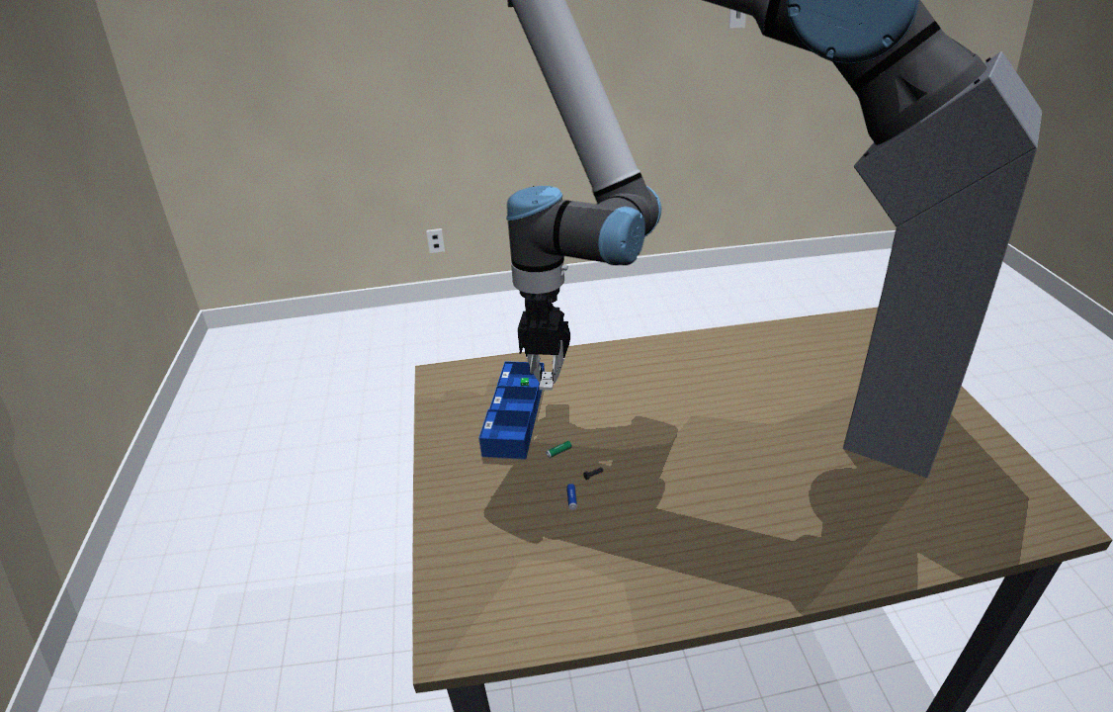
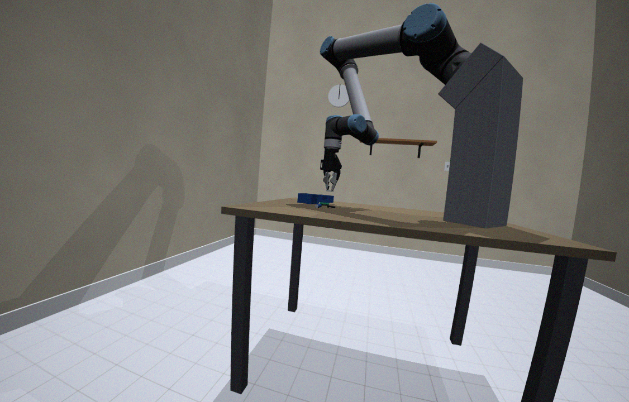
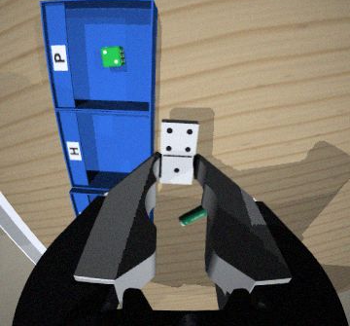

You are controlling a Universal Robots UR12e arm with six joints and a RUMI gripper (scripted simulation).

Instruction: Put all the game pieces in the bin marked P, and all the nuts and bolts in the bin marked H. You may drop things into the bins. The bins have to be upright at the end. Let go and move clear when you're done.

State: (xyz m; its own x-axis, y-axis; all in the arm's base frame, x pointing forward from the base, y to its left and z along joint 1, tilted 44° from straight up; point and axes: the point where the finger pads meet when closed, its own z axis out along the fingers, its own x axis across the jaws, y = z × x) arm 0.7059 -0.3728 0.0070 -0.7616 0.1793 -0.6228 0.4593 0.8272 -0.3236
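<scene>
My gripper (image 1: pixel 547 375) (image 2: pixel 329 189) (image 3: pixel 177 155) is shut on a white domino (image 1: pixel 547 383) (image 3: pixel 179 138) with black dots. It holds the domino above the table, just right of the blue bins in the wrist view. The bin marked P (image 1: pixel 519 368) (image 3: pixel 109 16) stands upright at the far end of the row, with a green die (image 1: pixel 524 381) (image 3: pixel 112 56) inside. The bin marked H (image 1: pixel 515 402) (image 3: pixel 117 138) is the middle one, upright, with nothing seen in it. A dark bolt (image 1: pixel 593 473) lies on the table, between two batteries in the top view.
The third blue bin (image 1: pixel 505 445) is at the near end of the row, partly hidden by a finger in the wrist view. A green battery (image 1: pixel 559 449) (image 3: pixel 192 216) and a blue battery (image 1: pixel 572 495) lie on the table (image 1: pixel 720 460). The arm's grey pedestal (image 1: pixel 941 310) stands at the right.
</scene>
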